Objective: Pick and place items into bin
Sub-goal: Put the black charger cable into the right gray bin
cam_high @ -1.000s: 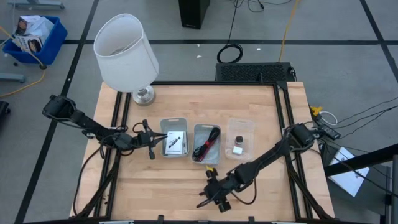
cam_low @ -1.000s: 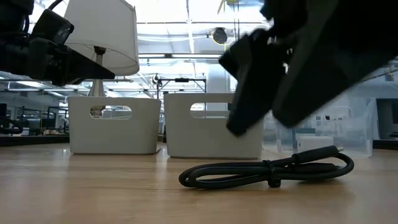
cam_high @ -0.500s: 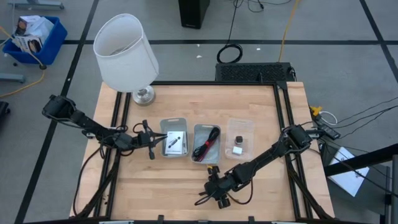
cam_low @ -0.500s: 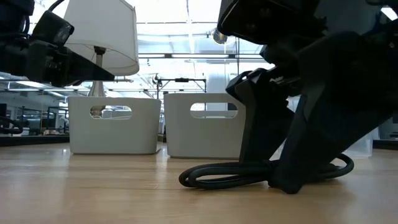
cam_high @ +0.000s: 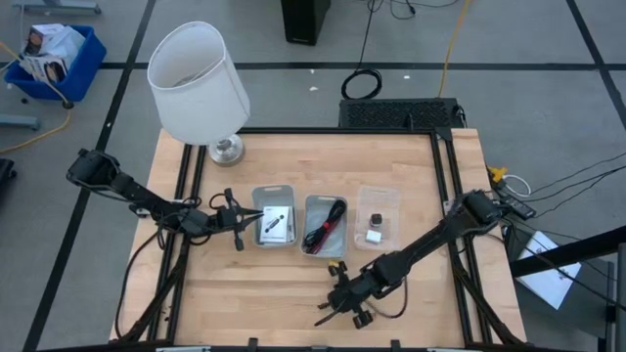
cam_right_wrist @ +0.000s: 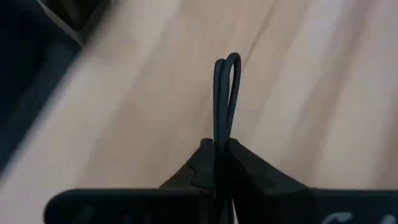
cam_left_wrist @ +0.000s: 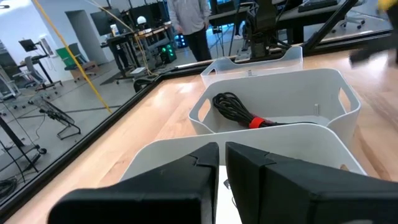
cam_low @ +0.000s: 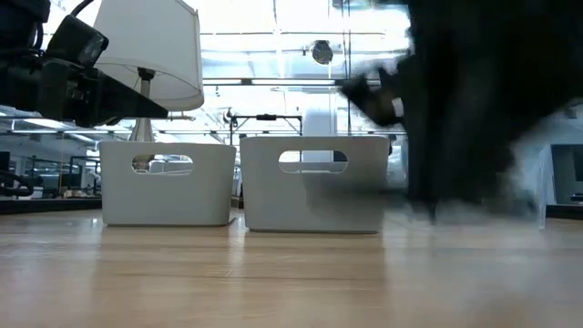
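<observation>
My right gripper (cam_right_wrist: pixel 217 146) is near the table's front edge (cam_high: pixel 342 305), shut on a black coiled cable (cam_right_wrist: pixel 225 87). My left gripper (cam_high: pixel 238 223) hangs shut beside the left white bin (cam_high: pixel 275 225), which holds white cards. The middle bin (cam_high: pixel 326 225) contains a red-and-black cable (cam_left_wrist: pixel 239 112). A clear bin (cam_high: pixel 378 220) holds a tiny black cube and a tiny white block. In the low view my right arm is a dark blur (cam_low: pixel 474 100). My right gripper pinches the black cable's bundled strands (cam_right_wrist: pixel 219 134) between its two fingers. A narrow loop end (cam_right_wrist: pixel 227 62) sticks out past the fingertips, in line with them. In the low view no cable lies on the wood where it lay; the arm's blur hides the rest.
A white-shaded lamp (cam_high: pixel 199 83) stands at the table's far left corner. The three bins sit in a row across the table's middle. Bare wood (cam_high: pixel 254 293) lies between the bins and the front edge. A black frame rail (cam_high: pixel 438 196) borders the table on the right.
My right gripper has come down on the black cable at the front of the table, shut on it, and gone up with it. The cable, which lay coiled on the wood, has left the table in the low view.
</observation>
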Tool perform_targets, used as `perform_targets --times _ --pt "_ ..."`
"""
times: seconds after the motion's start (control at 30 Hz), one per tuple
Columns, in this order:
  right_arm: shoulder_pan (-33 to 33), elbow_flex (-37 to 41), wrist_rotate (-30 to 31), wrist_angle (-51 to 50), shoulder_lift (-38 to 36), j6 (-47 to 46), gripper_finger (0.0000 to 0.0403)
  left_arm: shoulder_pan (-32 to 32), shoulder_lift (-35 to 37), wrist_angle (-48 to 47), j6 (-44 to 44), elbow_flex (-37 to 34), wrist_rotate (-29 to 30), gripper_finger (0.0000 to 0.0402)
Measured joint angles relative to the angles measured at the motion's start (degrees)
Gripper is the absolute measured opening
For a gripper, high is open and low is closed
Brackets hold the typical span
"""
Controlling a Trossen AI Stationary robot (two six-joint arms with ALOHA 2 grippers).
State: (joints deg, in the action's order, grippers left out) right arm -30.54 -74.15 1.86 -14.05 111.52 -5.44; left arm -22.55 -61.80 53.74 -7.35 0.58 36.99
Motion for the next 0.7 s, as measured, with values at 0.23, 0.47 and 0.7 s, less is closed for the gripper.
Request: perform_targets --times 0.23,0.47,0.7 --pt "2.8 -4.9 11.0 -12.6 -13.3 12.8 0.0010 0.0 0.0 0.0 -0.2 0.0 0.0 0.0037" --pt "13.1 -7.5 13.4 -14.2 -24.0 22.9 0.0011 0.0 0.0 0.0 -0.4 0.0 0.2 0.0037" --pt "24.7 -7.5 8.5 -15.6 -24.4 31.3 0.0011 0.0 0.0 0.0 -0.4 0.0 0.4 0.0037"
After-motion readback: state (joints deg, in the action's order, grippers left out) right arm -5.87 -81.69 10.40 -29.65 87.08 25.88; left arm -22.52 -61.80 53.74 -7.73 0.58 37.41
